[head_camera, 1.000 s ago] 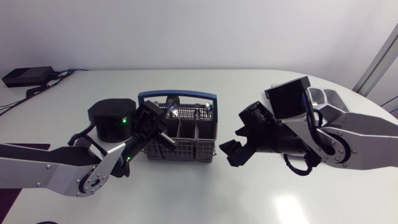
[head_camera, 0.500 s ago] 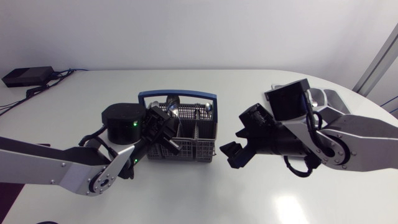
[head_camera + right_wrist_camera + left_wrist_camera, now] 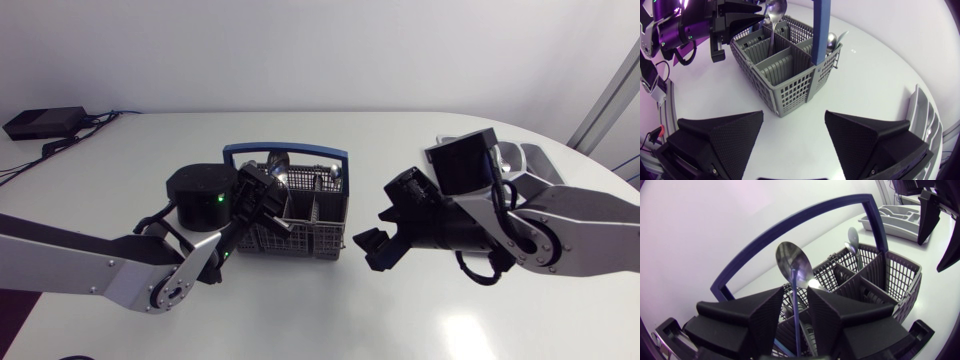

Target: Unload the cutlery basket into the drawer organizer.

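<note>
White bench (image 3: 330, 320) top carries the grey mesh cutlery basket (image 3: 300, 243) near its middle, upright, with a blue hoop handle (image 3: 285, 153) arching over it. The basket is split into compartments. A spoon (image 3: 793, 265) stands in the compartment at the end nearest the left arm, bowl up and stem running down into the mesh. In the right wrist view the same spoon (image 3: 776, 9) shows at the far end of the basket (image 3: 795, 90).

At the opposite end, two more pieces of silver cutlery (image 3: 852, 240) stand bowl up against the basket's wall (image 3: 900, 275). What the other compartments hold cannot be told.

The left pincer (image 3: 795, 292) sits over the basket's end, its two fingers (image 3: 755, 310) straddling the spoon's stem. They are only narrowly parted, with a slim gap showing on each side of the stem, so it has hold of nothing. From above, this pincer (image 3: 262, 200) overlaps the basket's rim.

The right pincer (image 3: 372, 250) hangs just beside the basket's other end, apart from it. Its fingers (image 3: 725, 135) are spread wide with nothing between them, and the basket lies ahead of it.

The grey drawer organizer (image 3: 520, 155) lies on the bench well beyond the right arm, partly hidden by it, with moulded troughs visible (image 3: 890, 217).
</note>
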